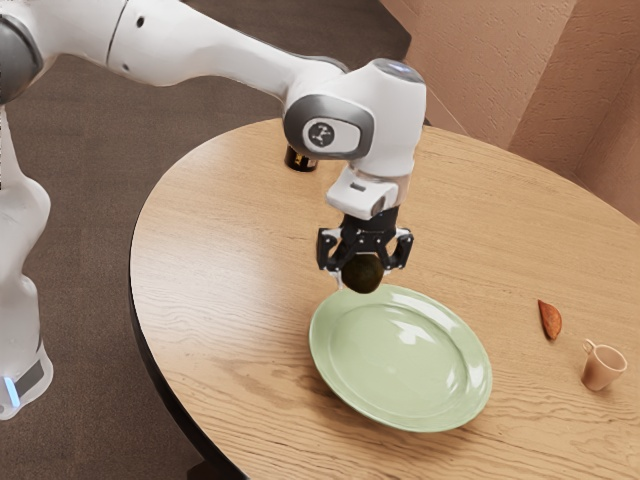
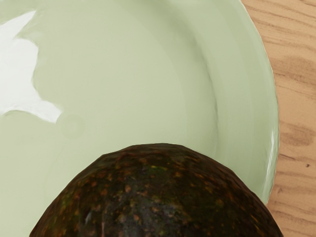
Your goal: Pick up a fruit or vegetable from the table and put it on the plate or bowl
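A dark green-brown avocado (image 1: 363, 274) hangs between the black fingers of my gripper (image 1: 363, 268), which is shut on it from both sides. It hovers just above the far left rim of a pale green plate (image 1: 420, 400) on the round wooden table (image 1: 220, 270). In the wrist view the avocado (image 2: 158, 197) bulks large under my hand, with the plate (image 2: 148, 79) spread beneath it and the plate's rim close beside the fruit.
A small orange-brown piece of food (image 1: 550, 319) lies on the table to the exterior view's right of the plate, with a small beige cup (image 1: 603, 365) beside it. A dark object (image 1: 299, 160) stands behind the arm near the table's far edge.
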`<action>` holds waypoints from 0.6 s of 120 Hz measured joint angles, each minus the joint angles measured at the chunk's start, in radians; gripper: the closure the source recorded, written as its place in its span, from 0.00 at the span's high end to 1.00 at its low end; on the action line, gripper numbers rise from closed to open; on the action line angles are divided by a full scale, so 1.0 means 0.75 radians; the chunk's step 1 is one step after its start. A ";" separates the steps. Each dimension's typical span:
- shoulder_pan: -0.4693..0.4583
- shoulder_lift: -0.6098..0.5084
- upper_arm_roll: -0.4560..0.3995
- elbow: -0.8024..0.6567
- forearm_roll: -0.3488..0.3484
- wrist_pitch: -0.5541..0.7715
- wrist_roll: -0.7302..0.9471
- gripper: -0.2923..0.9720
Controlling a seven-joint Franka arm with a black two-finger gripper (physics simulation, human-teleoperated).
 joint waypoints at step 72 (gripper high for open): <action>0.056 0.270 -0.111 0.185 -0.012 0.198 -0.017 0.68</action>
